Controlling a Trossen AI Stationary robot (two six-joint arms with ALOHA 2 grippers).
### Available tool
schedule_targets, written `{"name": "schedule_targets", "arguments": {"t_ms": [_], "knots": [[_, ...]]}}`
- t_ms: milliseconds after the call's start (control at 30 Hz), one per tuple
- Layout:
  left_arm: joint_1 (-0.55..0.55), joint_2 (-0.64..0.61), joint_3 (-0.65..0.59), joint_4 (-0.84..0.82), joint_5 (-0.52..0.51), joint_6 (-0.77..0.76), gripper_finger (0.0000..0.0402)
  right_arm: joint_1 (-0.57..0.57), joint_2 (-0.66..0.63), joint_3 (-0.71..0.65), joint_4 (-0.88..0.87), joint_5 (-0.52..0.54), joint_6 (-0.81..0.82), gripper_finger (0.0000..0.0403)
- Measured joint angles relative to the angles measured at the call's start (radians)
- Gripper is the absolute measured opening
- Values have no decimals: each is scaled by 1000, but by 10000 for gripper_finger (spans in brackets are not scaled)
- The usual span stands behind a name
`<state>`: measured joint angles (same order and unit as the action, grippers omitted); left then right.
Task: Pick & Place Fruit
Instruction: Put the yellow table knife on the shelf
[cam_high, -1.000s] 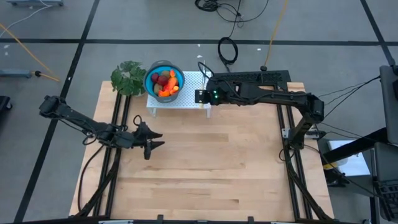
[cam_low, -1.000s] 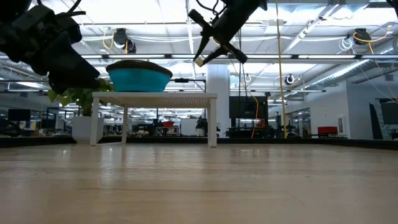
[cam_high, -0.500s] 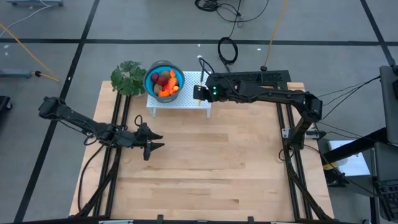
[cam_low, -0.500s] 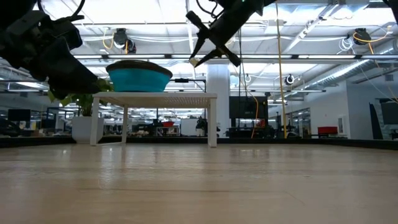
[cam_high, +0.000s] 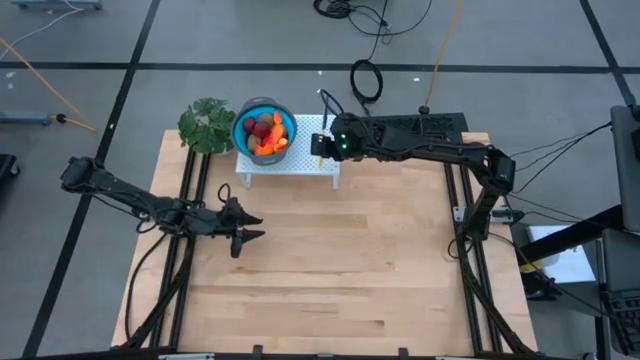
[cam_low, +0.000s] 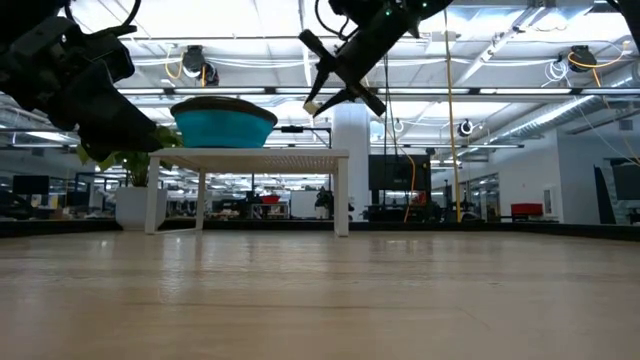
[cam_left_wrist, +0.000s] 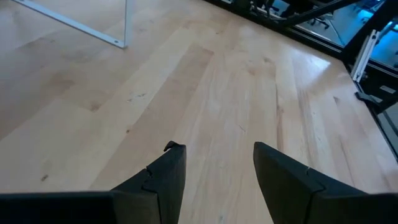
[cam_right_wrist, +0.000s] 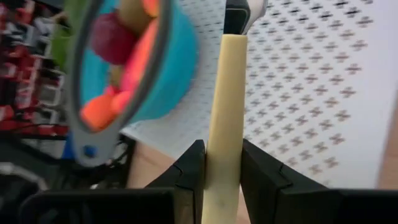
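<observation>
Wooden table (cam_high: 340, 260) from above: the right end effector (cam_high: 322, 146) hangs over the white perforated stand (cam_high: 300, 160), with the blue bowl (cam_high: 264, 127) of fruit (cam_high: 265, 132) just beside it. The left end effector (cam_high: 243, 229) waits well apart over bare boards.

Level with the table, the right end effector (cam_low: 318, 95) is above the stand's corner, a pale tip poking out.

The left wrist view shows its fingers (cam_left_wrist: 168, 177) apart, empty.

The right wrist view shows fingers (cam_right_wrist: 193, 171) clamped on a pale yellow knife handle (cam_right_wrist: 224, 118), probably for cutting. The fruit (cam_right_wrist: 115, 62), dark red, orange and olive, lies heaped in the bowl just ahead.
</observation>
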<state>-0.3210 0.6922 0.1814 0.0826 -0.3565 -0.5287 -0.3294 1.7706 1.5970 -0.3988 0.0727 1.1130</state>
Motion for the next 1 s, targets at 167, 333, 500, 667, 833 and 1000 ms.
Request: {"name": "schedule_targets", "arguments": {"t_ms": [167, 333, 500, 667, 833, 1000], "knots": [[0, 0, 0, 14, 0, 1, 186, 4, 1, 1, -6, 1, -14, 66], [0, 0, 0, 137, -18, 3, 186, 32, -1, 1, -2, 18, -63, 66], [0, 0, 0, 344, -126, -6, 186, 91, -1, 1, -2, 141, -144, 66], [0, 0, 3, 490, -198, 44, 186, 145, -1, 1, -2, 288, -215, 66], [0, 3, 61, 485, -246, 55, 186, 194, -1, 1, -3, 403, -298, 66], [0, 44, 193, 401, -301, 109, 186, 249, -1, 1, -2, 551, -386, 66]]}}
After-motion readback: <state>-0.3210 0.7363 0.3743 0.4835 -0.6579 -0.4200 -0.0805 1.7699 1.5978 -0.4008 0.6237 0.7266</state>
